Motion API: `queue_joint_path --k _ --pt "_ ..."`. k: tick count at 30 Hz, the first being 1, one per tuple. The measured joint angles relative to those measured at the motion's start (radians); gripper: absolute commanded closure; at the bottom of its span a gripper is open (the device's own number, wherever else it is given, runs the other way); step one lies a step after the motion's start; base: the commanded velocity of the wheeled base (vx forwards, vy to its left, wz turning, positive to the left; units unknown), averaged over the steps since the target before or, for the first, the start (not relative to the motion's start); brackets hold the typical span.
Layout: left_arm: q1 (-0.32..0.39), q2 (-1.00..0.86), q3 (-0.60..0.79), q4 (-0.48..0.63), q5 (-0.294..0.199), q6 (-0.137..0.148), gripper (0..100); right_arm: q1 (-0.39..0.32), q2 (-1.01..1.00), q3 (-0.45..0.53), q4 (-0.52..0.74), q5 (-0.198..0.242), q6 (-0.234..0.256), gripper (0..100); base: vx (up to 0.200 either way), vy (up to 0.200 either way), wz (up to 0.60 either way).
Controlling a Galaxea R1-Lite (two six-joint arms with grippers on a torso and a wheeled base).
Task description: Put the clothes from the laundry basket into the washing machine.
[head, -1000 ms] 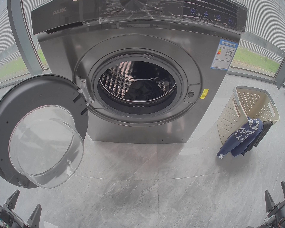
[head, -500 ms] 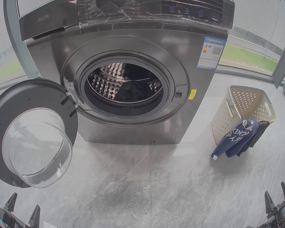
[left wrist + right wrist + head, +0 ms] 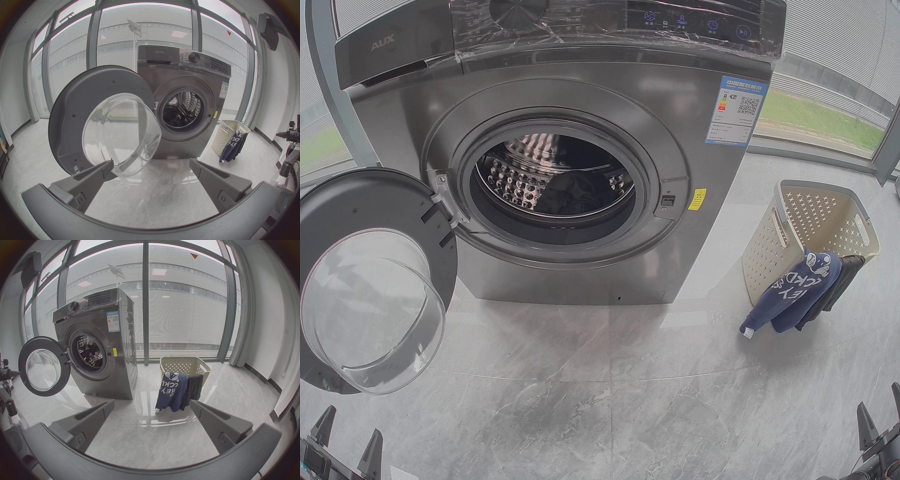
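Observation:
The grey washing machine stands ahead, its round door swung wide to the left. A dark garment lies inside the drum. To the right, a beige laundry basket holds a navy printed top and a black garment, both draped over its front rim. My left gripper is low at the near left, open and empty. My right gripper is low at the near right, open and empty. The basket and navy top lie beyond the right gripper; the door is just past the left gripper.
Grey marble floor lies open between me and the machine. Tall windows with dark frames stand behind the machine and basket. The open door juts out over the floor on the left side.
The whole head view has shifted: machine and basket sit further left in the picture, so the camera has moved. Both grippers have moved a little, open.

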Motion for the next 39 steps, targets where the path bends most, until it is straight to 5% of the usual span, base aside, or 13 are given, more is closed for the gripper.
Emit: queue_joint_path --k 21,39 --pt "0.0 0.001 0.0 0.0 0.003 -0.002 0 0.001 0.0 0.0 -0.001 0.004 -0.001 0 0.0 0.0 0.0" --pt "0.0 0.002 0.0 -0.002 0.004 0.0 0 0.003 0.0 0.0 -0.002 0.008 -0.003 0 0.0 -0.2 0.0"
